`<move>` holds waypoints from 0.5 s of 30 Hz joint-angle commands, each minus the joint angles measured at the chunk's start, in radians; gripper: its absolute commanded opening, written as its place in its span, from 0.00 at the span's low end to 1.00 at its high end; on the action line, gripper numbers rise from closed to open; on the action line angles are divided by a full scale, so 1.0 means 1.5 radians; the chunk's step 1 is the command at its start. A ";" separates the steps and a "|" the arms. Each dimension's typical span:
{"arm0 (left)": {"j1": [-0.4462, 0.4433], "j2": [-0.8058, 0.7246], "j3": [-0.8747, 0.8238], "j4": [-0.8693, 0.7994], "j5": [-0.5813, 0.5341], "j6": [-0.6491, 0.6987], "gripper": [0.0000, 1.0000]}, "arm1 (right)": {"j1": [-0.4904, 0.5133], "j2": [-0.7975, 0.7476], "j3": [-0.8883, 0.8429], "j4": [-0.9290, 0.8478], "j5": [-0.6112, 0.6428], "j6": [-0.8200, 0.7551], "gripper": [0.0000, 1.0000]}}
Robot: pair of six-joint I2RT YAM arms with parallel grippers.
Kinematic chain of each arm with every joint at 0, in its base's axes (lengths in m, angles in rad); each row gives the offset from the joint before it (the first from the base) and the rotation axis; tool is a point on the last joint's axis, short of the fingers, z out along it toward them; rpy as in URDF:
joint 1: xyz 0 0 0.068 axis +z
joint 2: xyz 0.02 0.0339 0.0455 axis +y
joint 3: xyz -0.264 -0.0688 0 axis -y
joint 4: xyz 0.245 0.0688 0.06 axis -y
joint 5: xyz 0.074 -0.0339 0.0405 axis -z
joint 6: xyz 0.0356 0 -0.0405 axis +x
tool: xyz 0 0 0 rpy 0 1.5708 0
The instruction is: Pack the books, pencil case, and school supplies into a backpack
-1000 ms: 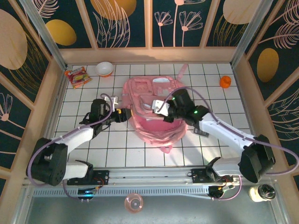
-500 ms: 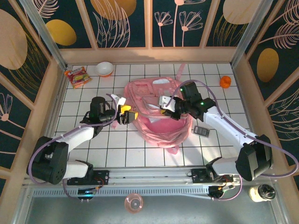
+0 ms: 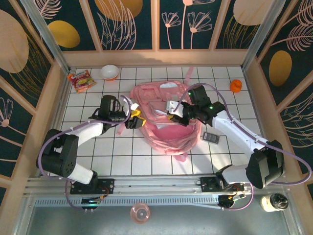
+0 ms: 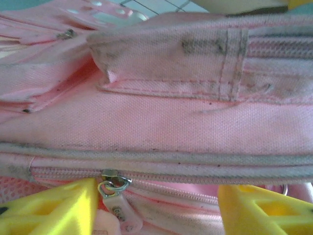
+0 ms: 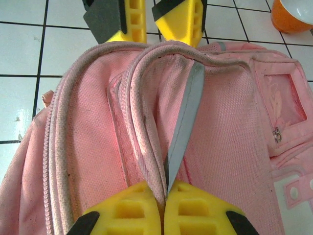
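Arms meet at the pink backpack (image 3: 166, 134), which lies flat on the white-tiled table (image 3: 122, 156) at the centre of the top view. The left arm stretches low from the lower left, forearm slanting right. Its left claw (image 3: 136, 121) sits at the bag's left edge, yellow fingers apart, a zip pull (image 4: 115, 183) between them, clamping nothing. The right arm arches up and leftward from the lower right. Its right claw (image 5: 165, 193) is closed, pinching the rim of the bag's opening. A dark grey gadget (image 3: 211, 137) lies just right of the backpack.
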 commanded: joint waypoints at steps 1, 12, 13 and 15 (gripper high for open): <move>0.003 0.024 0.037 -0.081 0.081 0.078 0.57 | -0.004 0.000 0.031 0.027 -0.032 0.011 0.00; 0.004 0.011 0.016 -0.050 0.041 0.027 0.23 | -0.004 0.005 0.023 0.064 -0.002 0.042 0.00; 0.003 0.011 0.015 -0.048 0.041 0.024 0.20 | -0.004 0.005 0.022 0.068 0.000 0.046 0.00; 0.004 0.008 0.011 -0.045 0.045 0.014 0.15 | -0.002 0.005 0.019 0.081 0.013 0.062 0.00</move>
